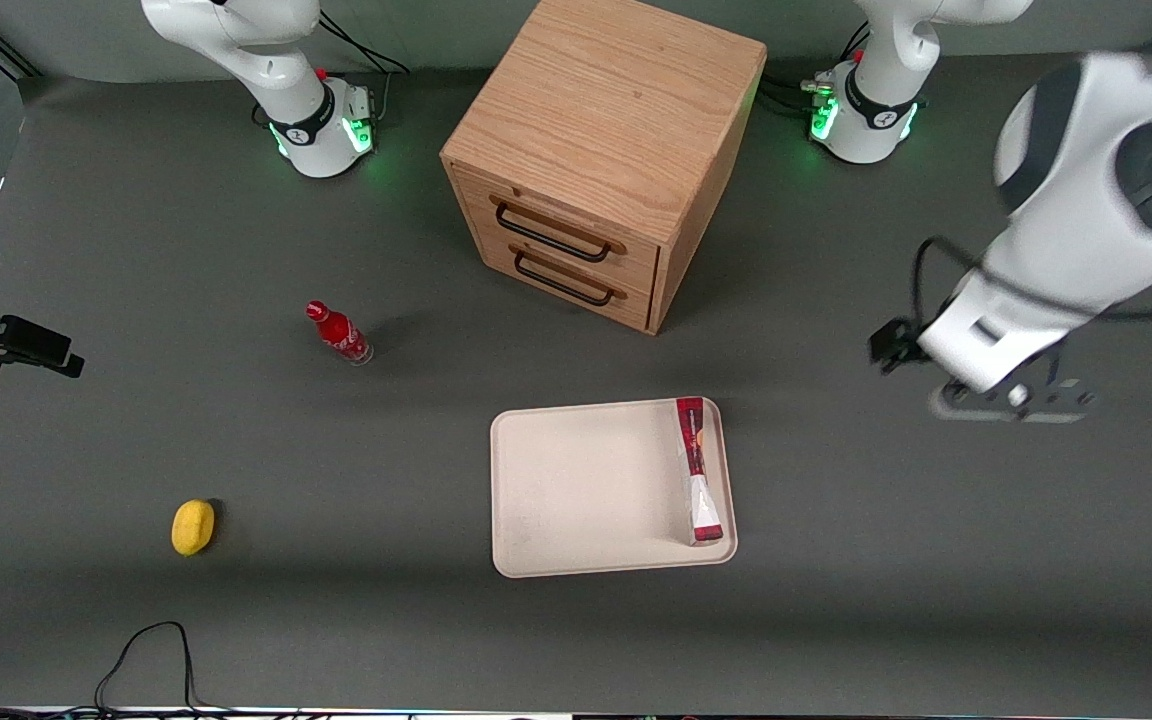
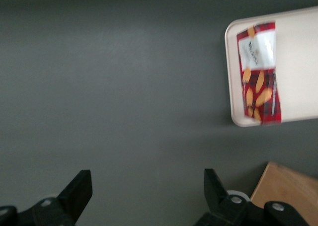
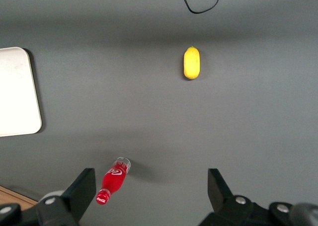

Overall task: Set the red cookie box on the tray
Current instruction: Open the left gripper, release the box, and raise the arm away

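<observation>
One red cookie box (image 1: 697,470), a long slim carton, red tartan print with a white section and orange cookie pictures, lies flat on the tray (image 1: 576,490). It sits lengthwise along the tray's short edge on the working arm's side, just inside the low raised rim. Tray is flat, cream-beige, matte, with rounded corners; the remaining floor is bare.

Hand (image 2: 144,191) hangs above bare grey surface (image 1: 836,560), well apart from the tray toward the working arm's end. Fingers (image 2: 79,188) are spread wide, nothing between them. The wrist view shows the box's cookie print clearly and a corner of the wooden drawer cabinet (image 1: 601,150).

Cabinet is light oak-grain, boxy, two drawers with dark looped handles, farther from the front camera than the tray. Small red soda bottle (image 1: 338,333) stands upright toward the parked arm's end. Yellow oval lemon-like object (image 1: 193,527) lies nearer the front camera than the bottle. Surface is smooth, dark grey, matte.
</observation>
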Controlling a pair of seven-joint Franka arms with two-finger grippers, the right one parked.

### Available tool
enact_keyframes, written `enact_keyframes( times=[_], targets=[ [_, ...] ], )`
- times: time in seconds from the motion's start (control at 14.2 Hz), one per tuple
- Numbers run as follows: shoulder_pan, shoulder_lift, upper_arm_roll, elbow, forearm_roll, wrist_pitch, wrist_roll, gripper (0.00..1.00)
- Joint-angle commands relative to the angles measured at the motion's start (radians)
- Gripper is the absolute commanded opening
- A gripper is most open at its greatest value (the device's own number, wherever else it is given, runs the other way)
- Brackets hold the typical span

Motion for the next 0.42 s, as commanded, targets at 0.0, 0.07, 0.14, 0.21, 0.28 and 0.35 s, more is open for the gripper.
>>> enact_keyframes(
  times=[0.0, 0.07, 0.14, 0.21, 0.28, 0.35],
  targets=[
    [0.059, -0.230, -0.008, -0.235, -0.031, 0.007, 0.060, 1.00],
    [0.080, -0.267, -0.008, -0.261, -0.045, 0.004, 0.098, 1.00],
    [0.101, -0.283, -0.008, -0.269, -0.047, -0.012, 0.140, 1.00],
    [0.110, -0.284, -0.006, -0.265, -0.047, -0.028, 0.171, 1.00],
    [0.118, -0.283, -0.003, -0.265, -0.047, -0.029, 0.191, 1.00],
    [0.124, -0.280, -0.003, -0.265, -0.047, -0.029, 0.195, 1.00]
  ],
)
